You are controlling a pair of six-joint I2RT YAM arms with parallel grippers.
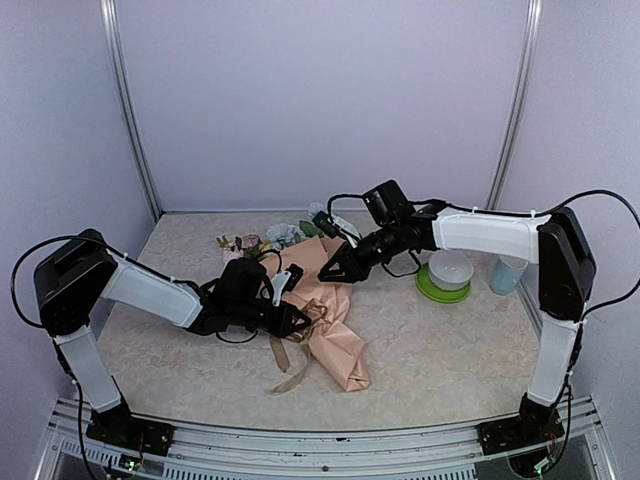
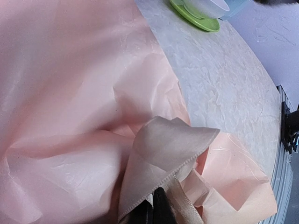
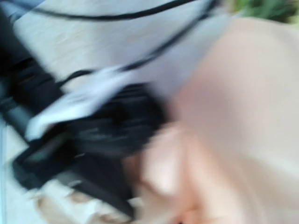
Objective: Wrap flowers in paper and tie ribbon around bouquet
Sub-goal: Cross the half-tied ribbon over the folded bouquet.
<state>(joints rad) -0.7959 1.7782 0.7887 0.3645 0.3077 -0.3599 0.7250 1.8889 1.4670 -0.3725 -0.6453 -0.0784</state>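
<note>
The bouquet [image 1: 322, 300] lies flat on the counter [image 1: 450, 345] between the two hands, its flowers [image 1: 262, 241] poking out beyond the left hand [image 1: 300, 318] on the far side and its narrow tail trailing off towards the near edge on that hand's right. The left hand is clenched, and the wrist view shows a folded length of ribbon [image 2: 168, 144] rising straight from its fingertips [image 2: 158, 211], so it appears to have the ribbon pinched, with the peach paper [image 2: 60, 93] bulging just beyond it. The right hand [image 1: 335, 268] is moving through the air, well above the paper; its own view is smeared with motion, and I cannot tell whether it is released or gripping. The ribbon looks soft, floppy and light, likely to slip from a weak pinch and to twist, so it is best taken flat across its width near an end. The paper seems thin and quick to crease or tear; hold it at the waist, where the layers overlap. The stems are slender and the blooms fragile, so neither hand should squeeze there
</note>
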